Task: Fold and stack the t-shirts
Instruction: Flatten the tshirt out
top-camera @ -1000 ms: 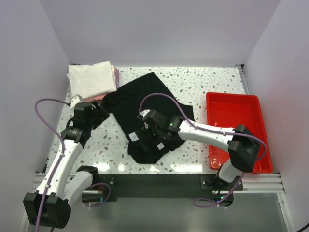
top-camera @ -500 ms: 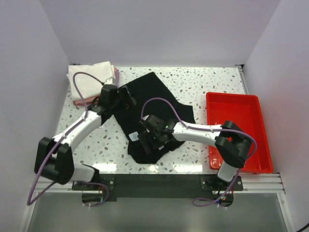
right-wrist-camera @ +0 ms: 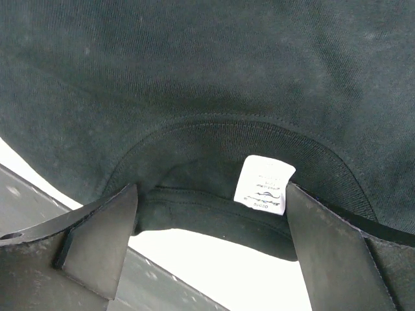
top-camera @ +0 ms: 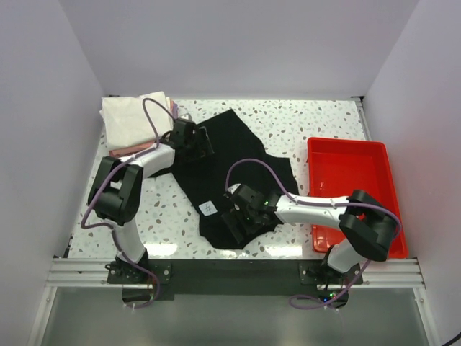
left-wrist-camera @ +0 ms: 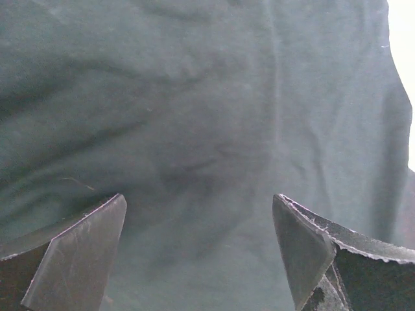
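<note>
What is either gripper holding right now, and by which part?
Nothing is held. The left gripper and right gripper both stand open over the black t-shirt, the right one at its collar by the white label.

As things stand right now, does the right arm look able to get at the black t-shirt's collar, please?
Probably yes. The right hand hangs open just over the black t-shirt. Its collar and white label show between the fingers, with nothing lying in between.

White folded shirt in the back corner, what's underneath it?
Under the white shirt a pink shirt peeks out along the near edge. How far it runs, or whether more lies beneath, is covered.
</note>
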Controlling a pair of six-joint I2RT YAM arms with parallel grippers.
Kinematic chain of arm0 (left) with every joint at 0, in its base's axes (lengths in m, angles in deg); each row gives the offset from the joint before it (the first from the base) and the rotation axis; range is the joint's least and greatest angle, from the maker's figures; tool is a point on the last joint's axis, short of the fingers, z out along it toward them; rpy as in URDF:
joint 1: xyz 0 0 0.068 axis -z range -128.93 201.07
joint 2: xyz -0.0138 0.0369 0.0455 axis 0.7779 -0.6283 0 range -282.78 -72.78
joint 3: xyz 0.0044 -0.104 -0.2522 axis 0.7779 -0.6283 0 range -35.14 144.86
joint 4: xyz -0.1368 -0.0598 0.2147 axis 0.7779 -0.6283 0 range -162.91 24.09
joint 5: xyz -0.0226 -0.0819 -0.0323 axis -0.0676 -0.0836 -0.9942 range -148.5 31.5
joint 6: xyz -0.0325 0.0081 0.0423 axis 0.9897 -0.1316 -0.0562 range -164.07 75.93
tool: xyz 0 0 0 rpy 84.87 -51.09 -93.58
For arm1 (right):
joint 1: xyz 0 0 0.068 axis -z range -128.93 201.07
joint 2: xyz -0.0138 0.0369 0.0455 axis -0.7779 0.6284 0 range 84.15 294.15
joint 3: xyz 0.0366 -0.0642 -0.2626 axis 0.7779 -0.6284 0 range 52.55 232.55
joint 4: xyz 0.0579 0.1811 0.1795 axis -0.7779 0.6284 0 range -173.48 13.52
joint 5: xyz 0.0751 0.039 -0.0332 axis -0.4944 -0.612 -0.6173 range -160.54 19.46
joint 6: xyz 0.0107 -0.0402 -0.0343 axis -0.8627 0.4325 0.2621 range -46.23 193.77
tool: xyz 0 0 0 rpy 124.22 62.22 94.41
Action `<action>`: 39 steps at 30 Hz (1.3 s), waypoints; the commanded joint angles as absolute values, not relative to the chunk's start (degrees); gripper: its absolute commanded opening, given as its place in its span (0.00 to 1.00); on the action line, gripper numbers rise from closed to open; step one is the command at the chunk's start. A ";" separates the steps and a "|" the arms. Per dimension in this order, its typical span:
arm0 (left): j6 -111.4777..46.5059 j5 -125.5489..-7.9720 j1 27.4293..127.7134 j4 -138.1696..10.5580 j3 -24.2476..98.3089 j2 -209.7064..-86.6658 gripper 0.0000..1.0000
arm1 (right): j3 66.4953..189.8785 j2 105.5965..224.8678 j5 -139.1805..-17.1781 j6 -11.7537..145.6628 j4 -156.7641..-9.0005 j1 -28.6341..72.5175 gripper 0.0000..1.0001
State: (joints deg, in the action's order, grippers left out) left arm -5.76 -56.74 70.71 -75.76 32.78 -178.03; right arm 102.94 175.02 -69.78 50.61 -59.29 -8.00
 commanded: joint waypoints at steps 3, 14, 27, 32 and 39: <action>-5.40 -57.27 72.25 -73.90 24.03 -174.13 1.00 | 97.38 168.81 -70.45 48.37 -53.34 -7.91 0.99; 8.81 -55.42 75.15 -87.16 -8.75 -146.73 1.00 | 102.03 155.70 -64.83 46.17 -53.50 -6.86 0.99; 12.20 -47.53 79.81 -104.32 3.40 -119.87 1.00 | 104.49 154.99 -71.77 45.29 -56.06 8.09 0.99; 4.63 -36.72 79.38 -101.42 18.19 -138.20 1.00 | 104.58 153.85 -70.89 46.78 -55.27 8.18 0.99; -2.83 -34.31 74.37 -99.84 44.18 -164.42 1.00 | 103.79 152.53 -68.17 47.75 -53.51 8.27 0.99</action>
